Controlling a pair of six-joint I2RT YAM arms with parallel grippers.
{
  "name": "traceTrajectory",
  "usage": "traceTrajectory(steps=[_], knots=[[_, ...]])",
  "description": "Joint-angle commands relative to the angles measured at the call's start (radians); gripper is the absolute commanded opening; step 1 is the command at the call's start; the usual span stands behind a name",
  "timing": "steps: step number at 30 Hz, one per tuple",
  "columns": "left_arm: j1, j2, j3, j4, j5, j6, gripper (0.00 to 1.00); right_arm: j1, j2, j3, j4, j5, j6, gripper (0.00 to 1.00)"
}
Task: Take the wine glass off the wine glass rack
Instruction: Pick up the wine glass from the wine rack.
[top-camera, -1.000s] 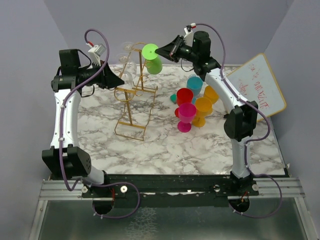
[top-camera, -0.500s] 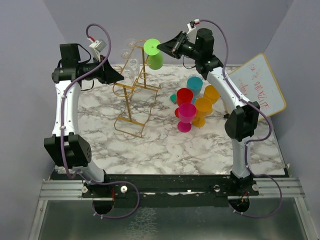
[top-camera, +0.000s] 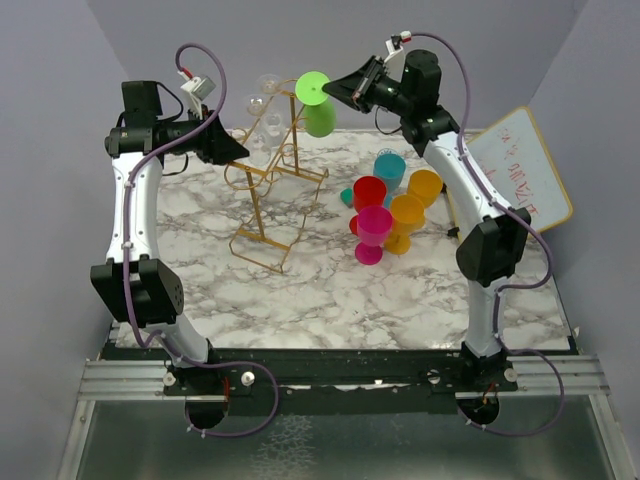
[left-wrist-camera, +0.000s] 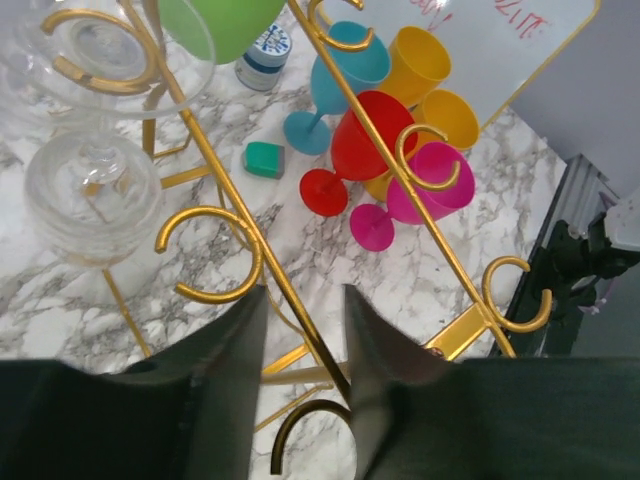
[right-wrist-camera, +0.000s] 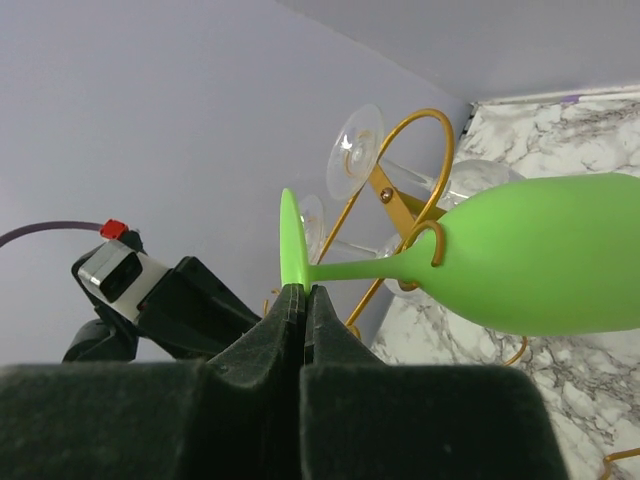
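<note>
The right arm (top-camera: 462, 172) rises from its base at the near right, bends at the elbow and reaches up and left over the far side of the table (top-camera: 330, 300). This puts the right gripper (top-camera: 330, 88) high beside the top of the wine glass rack (top-camera: 268, 195). Its jaws are pressed together on the edge of the round foot of the wine glass (top-camera: 319, 110). In the right wrist view the thin green disc is caught between the two black fingertips (right-wrist-camera: 285, 315).

The left arm (top-camera: 133, 215) stands tall at the left and turns right, bringing the left gripper (top-camera: 240, 152) to the rack's left side. Its jaws are partly open, one on each side of a slanted gold rod of the rack. Whether either finger (left-wrist-camera: 230, 370) touches the rod cannot be told.

The wine glass is opaque lime green and hangs upside down at the top of the rack, foot up and bowl down. Its stem passes through a curled gold hook. The rack is a thin gold wire stand whose post slants to the right in the top view. Clear glasses (top-camera: 262, 108) hang on its far left arms. Coloured goblets (top-camera: 374, 228) stand on the marble to the right of the rack, well apart from the green glass.
</note>
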Motion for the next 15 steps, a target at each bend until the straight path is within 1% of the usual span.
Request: traceTrajectory(steps=[1, 4, 9, 12, 13, 15], knots=[[0.005, 0.016, 0.013, 0.005, -0.066, 0.077, 0.44, -0.016, -0.047, -0.007, -0.008, 0.012, -0.011, 0.01], [0.007, 0.006, 0.007, 0.005, -0.066, 0.08, 0.52, -0.018, -0.057, -0.027, 0.002, 0.024, -0.008, 0.01], [0.007, -0.004, 0.002, 0.004, -0.076, 0.067, 0.57, -0.02, -0.059, -0.036, -0.008, 0.026, -0.001, 0.01], [0.007, -0.019, 0.001, 0.004, -0.095, 0.062, 0.64, -0.02, -0.065, -0.055, -0.008, 0.03, -0.001, 0.0], [0.007, -0.024, 0.002, 0.004, -0.108, 0.054, 0.68, -0.02, -0.07, -0.063, -0.006, 0.031, -0.001, 0.0], [0.008, -0.035, 0.005, 0.005, -0.127, 0.037, 0.81, -0.023, -0.077, -0.074, -0.004, 0.034, 0.001, 0.0]])
